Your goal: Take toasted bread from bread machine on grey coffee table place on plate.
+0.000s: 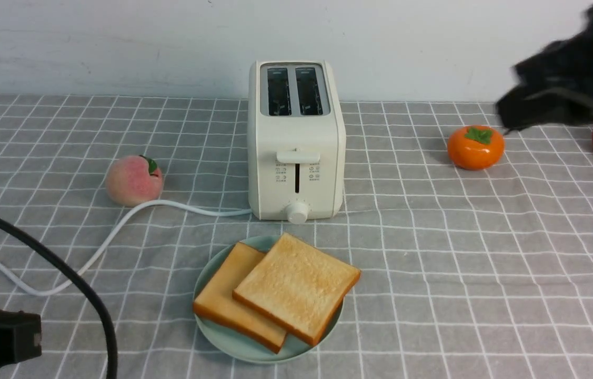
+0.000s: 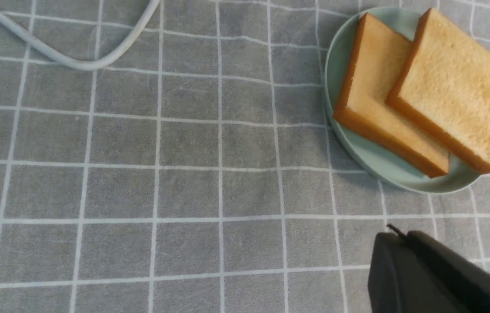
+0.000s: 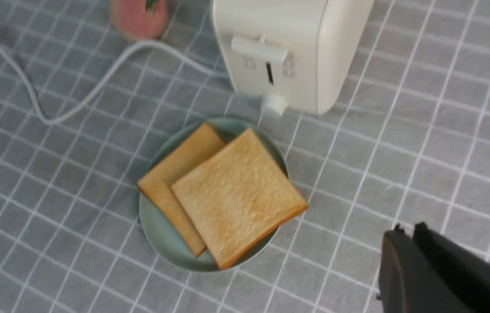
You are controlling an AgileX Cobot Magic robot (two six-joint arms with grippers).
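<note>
Grey checked cloth covers the grey coffee table (image 1: pixel 433 237). Above it the right gripper (image 3: pixel 408 228) has its jaws slightly open and closing and the left gripper (image 2: pixel 395 232) has its jaws pressed together, both holding nothing, each apart from the plate (image 1: pixel 233 342). That mint plate holds both slices of toasted bread (image 1: pixel 296 287), one overlapping the other, just before the bread machine (image 1: pixel 296 173).

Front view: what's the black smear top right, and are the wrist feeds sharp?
Front view: that smear is the right arm, motion-blurred; the bread machine and toasted bread are crisp. Left wrist view: sharp, even light, soft shadow beside the plate. Right wrist view: slightly soft throughout.
</note>
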